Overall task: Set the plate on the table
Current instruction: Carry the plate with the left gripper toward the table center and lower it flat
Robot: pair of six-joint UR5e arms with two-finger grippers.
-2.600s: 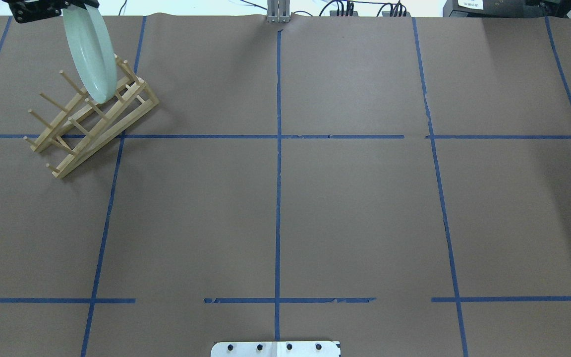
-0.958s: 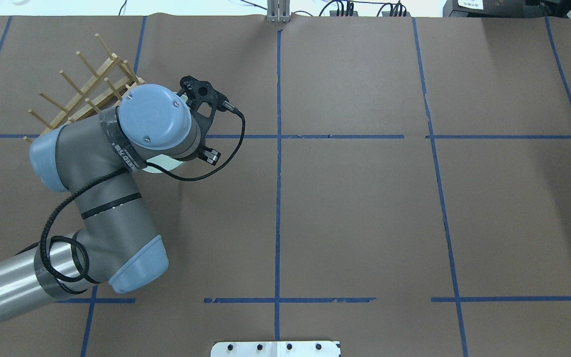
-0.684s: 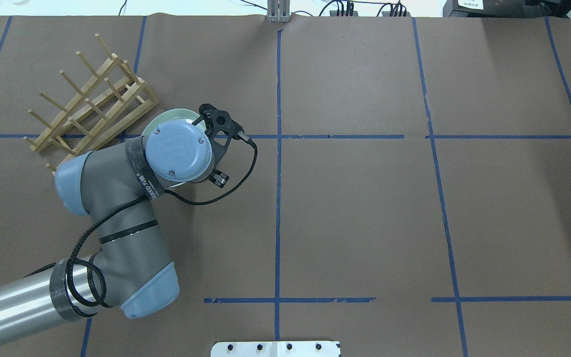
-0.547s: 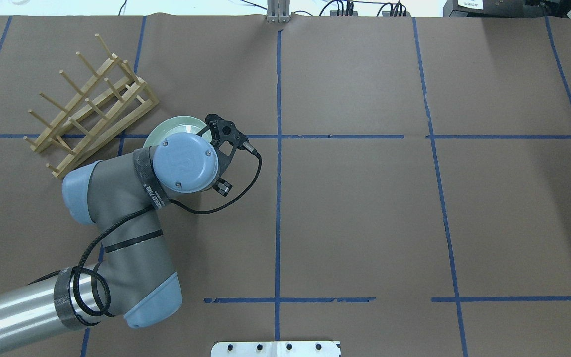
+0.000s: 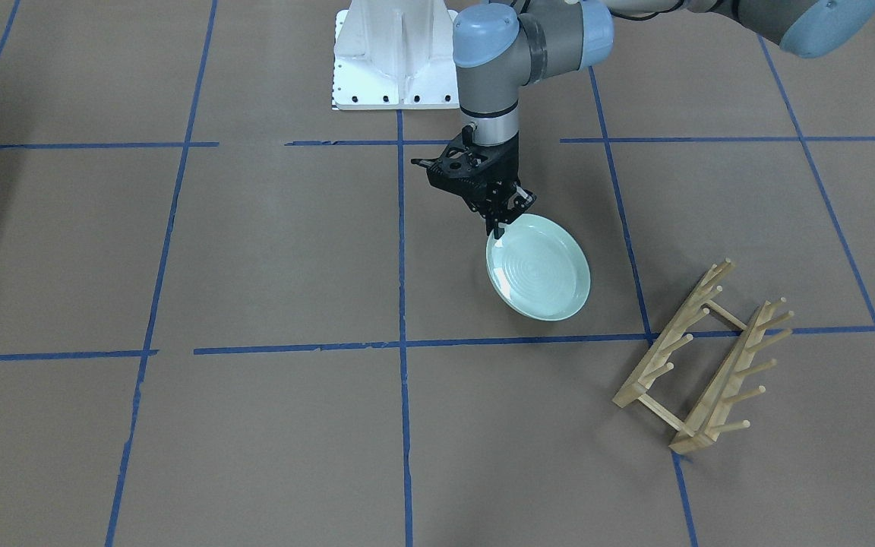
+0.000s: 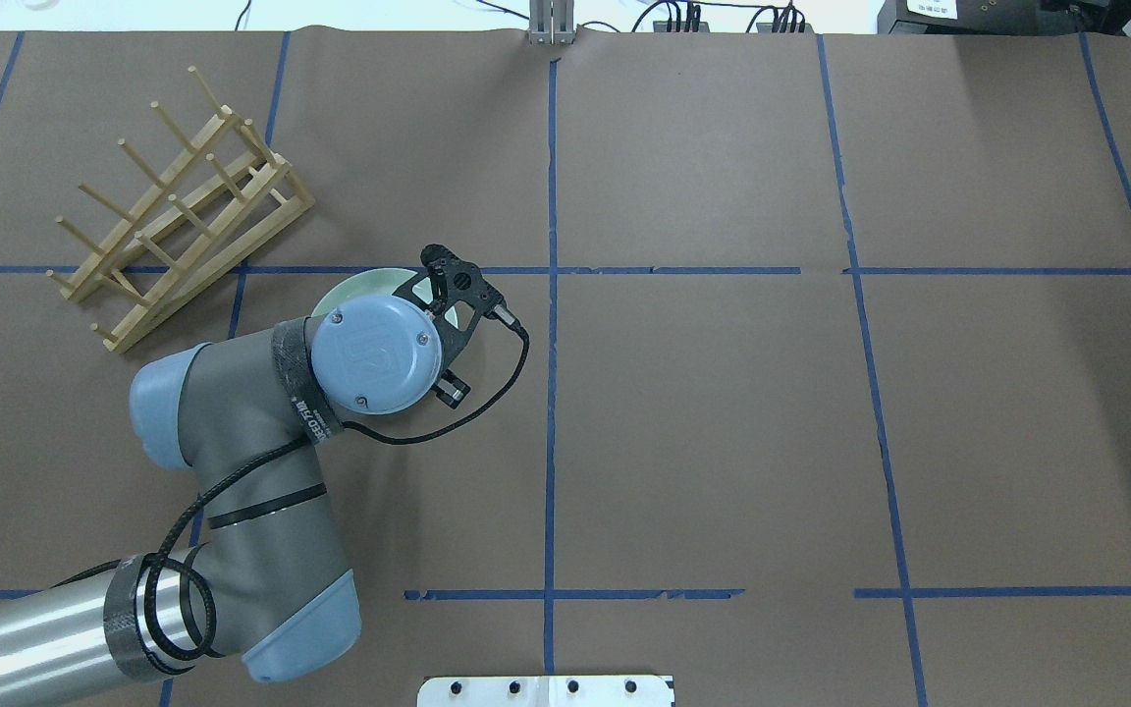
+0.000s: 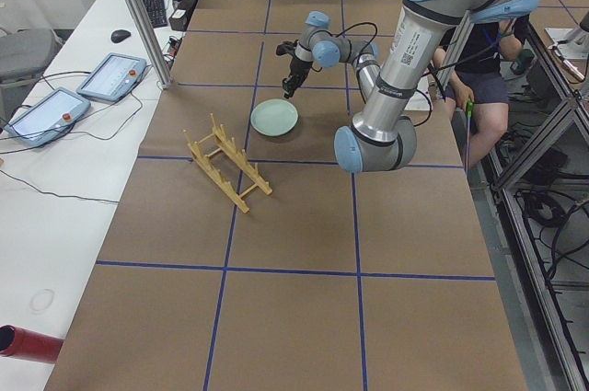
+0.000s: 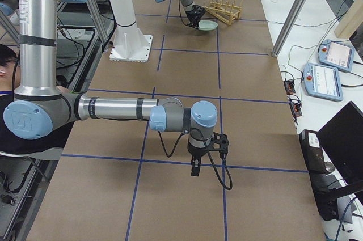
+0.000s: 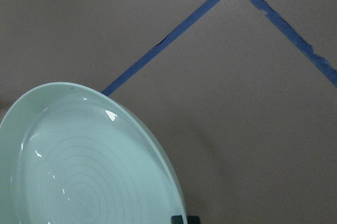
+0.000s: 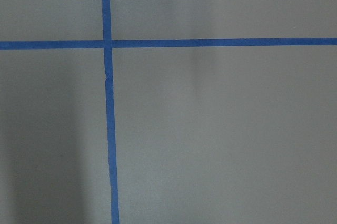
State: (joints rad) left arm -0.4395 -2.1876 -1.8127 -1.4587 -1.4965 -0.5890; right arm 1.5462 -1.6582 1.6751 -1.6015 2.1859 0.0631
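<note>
— Where is the grey, blue-capped left arm (image 6: 232, 412)?
— Extended over the table's left half, elbow bent, wrist pointing down at a slant. Its black two-finger left gripper (image 5: 500, 222) is opening at the robot-side rim of the round pale mint-green plate (image 5: 538, 266).
— And the right arm (image 8: 113, 108)?
— Stretched low on the right side, wrist down. I can't make out whether its black right gripper (image 8: 195, 167) is parted or closed.

1. The table (image 6: 723, 412) was a wide, flat surface covered in brown paper.
2. Blue tape lines (image 6: 551, 393) divided the paper into a grid of large rectangles. Several lines had gaps and ragged edges.
3. A wooden peg rack (image 6: 183, 211) stood on the paper at the far left, set at an angle to the grid, with one blue line passing under it.
4. The white metal robot base (image 5: 396, 53) sat at the near edge, centred on the middle line.
</note>
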